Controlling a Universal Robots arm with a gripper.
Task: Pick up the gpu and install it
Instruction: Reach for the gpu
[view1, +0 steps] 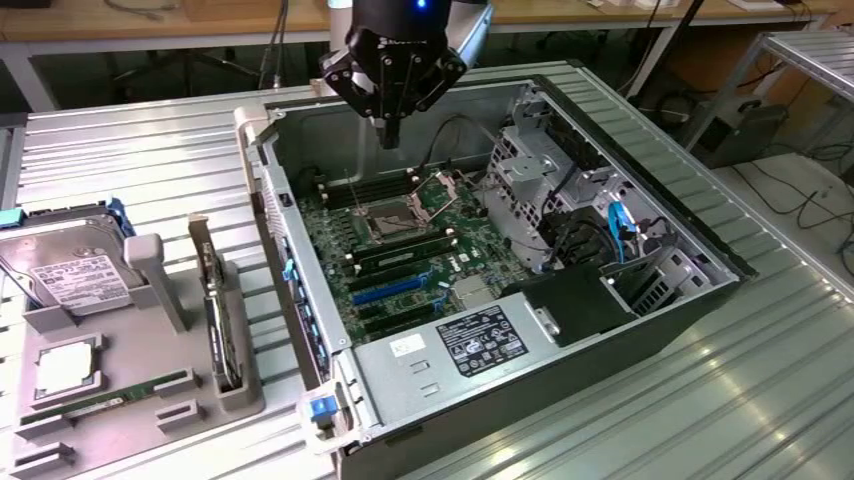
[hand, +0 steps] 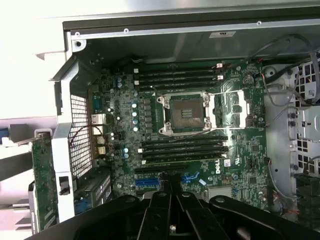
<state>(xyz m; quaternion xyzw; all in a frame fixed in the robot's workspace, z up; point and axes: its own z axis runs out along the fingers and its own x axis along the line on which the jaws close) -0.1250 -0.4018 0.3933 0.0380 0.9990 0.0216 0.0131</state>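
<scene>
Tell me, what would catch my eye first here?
The big open computer case in the middle, its green circuit board laid bare. A black gripper, shut and empty, hangs right above it. At the exterior view's left, the graphics card stands on edge in a grey holder.

Gripper (view1: 388, 132) pointing straight down, fingers (view1: 387, 118) closed, empty.

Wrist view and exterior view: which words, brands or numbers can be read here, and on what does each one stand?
"DELL": white print on the motherboard, in the wrist view.
Power supply label: print too small to read.
Hard drive label: too blurred to read.
Sticker on the case wall: unreadable.
</scene>
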